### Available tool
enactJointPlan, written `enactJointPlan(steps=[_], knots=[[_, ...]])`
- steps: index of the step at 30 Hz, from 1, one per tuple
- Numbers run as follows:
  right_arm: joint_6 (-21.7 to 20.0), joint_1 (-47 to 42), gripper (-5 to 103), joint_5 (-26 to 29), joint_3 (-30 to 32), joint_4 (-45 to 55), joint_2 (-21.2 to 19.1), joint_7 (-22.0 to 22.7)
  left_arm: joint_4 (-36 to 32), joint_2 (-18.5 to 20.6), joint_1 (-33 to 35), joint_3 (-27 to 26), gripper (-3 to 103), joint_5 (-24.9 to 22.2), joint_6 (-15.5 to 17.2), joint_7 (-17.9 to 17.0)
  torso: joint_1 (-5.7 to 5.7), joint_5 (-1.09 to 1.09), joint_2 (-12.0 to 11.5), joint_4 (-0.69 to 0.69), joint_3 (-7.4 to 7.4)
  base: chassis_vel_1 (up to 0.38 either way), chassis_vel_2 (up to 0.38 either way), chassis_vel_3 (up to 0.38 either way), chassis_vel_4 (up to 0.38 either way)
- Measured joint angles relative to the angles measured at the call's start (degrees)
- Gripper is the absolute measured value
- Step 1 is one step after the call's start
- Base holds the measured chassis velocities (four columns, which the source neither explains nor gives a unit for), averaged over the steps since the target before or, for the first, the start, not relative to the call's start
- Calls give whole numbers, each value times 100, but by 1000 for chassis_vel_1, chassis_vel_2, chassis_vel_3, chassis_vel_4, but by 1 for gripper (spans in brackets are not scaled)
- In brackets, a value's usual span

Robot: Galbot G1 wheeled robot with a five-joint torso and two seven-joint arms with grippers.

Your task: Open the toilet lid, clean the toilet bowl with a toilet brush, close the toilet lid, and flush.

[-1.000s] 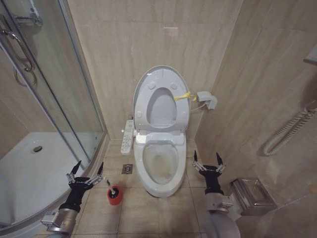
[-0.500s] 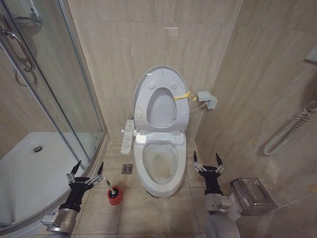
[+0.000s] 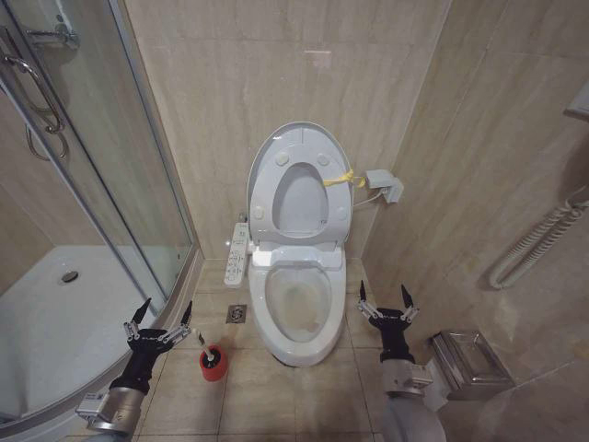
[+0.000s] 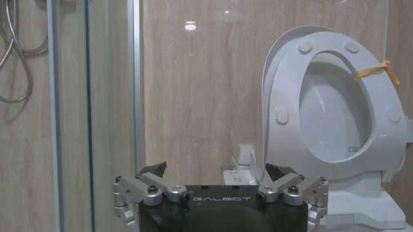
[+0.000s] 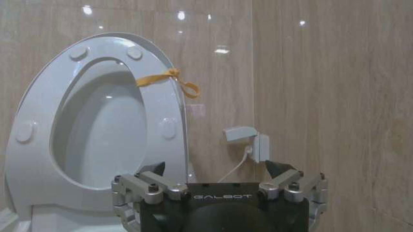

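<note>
Barely anything has changed over the last second: the right claw (image 3: 380, 301) has stayed where it was, and everything else sits where it did. Both claws are released and grasp nothing. The left claw (image 3: 161, 319) hovers low by the shower's curved edge, just beside the brush (image 3: 210, 356), whose dark head sits in its red cup (image 3: 213, 366) on the floor tiles left of the toilet. The right claw hangs near the front right of the bowl (image 3: 295, 308), apart from it.

The lid (image 3: 267, 152) already stands upright against the wall, with the seat (image 3: 299, 198) raised against it and a yellow band (image 3: 340, 178) tied at the seat's edge. So the opening step looks done, and the bowl lies exposed. Judging by this near-stillness, the robot is pausing between steps; the brush is untouched, so cleaning, closing and flushing all remain.
</note>
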Motion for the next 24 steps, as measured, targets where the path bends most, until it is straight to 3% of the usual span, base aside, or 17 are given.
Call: enactJointPlan(steps=[24], knots=[[-1,0,100,-1,0,7,-1,4,0,0,0,0,100,0,0,0,0,0,0,0,0,0,0,0,0]])
